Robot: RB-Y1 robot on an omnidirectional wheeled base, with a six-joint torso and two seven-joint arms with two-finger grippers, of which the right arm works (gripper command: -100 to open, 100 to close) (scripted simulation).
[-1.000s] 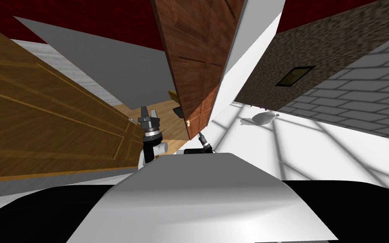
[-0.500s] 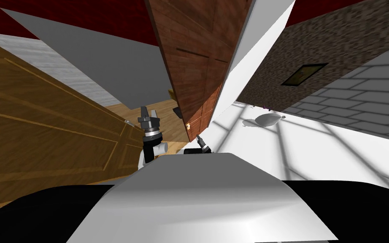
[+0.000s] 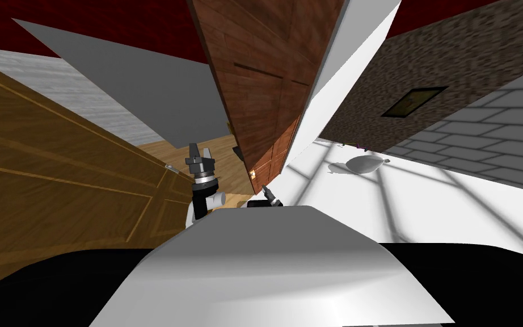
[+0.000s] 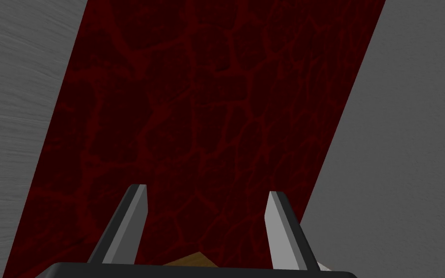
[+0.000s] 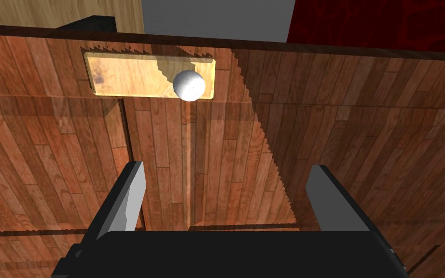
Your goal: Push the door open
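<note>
The door [image 3: 260, 85], reddish-brown planked wood with recessed panels, stood just ahead of the robot, its hinge edge against a white frame [image 3: 345, 74]. In the right wrist view the door [image 5: 216, 159] lay close in front of the right tool [image 5: 226, 168], whose fingers were spread apart and held nothing. They pointed at the door's face a little short of a round white knob [image 5: 189, 85] on a pale wooden plate [image 5: 120, 75]. Whether the fingers touched the wood could not be told. In the head view the right tool [image 3: 267, 190] sat low by the door's knob edge.

The left tool [image 3: 199, 150] was raised to the left of the door, its fingers [image 4: 132, 217] also released and apart. Further left stood a lighter brown door [image 3: 56, 181]. To the right, a grey rounded object [image 3: 362, 164] lay on the white floor [image 3: 453, 204].
</note>
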